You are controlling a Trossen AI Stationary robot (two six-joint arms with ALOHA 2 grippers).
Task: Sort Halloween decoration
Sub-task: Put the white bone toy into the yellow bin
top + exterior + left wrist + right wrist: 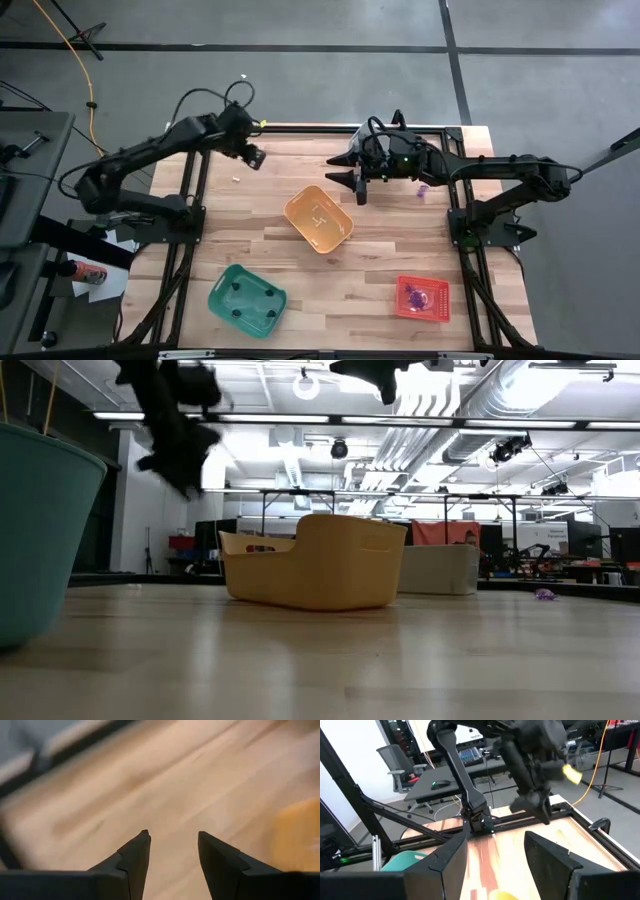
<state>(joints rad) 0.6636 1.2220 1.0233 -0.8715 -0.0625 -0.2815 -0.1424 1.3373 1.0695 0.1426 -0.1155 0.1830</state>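
Right gripper [347, 181] hovers with its fingers apart and empty above the table [250, 240]; a purple trinket [421, 189] lies just behind it, toward that arm's base, its long axis too small to read. Farther off, the left gripper [255, 157], also parted, hangs above a whitish trinket [236, 179].

Table top: pale wooden planks [250, 235], streaked light and darker tan
Middle bin: orange-yellow plastic tub [318, 219], plain
Near-left bin: teal-green plastic tub [246, 299] — dark specks inside
Near-right bin: red plastic tray [422, 298] — purple bits inside
Loose trinket: small purple piece [421, 190] on the wood
Arms: black left gripper [256, 158], black right gripper [347, 181]
Floor: grey, black lines
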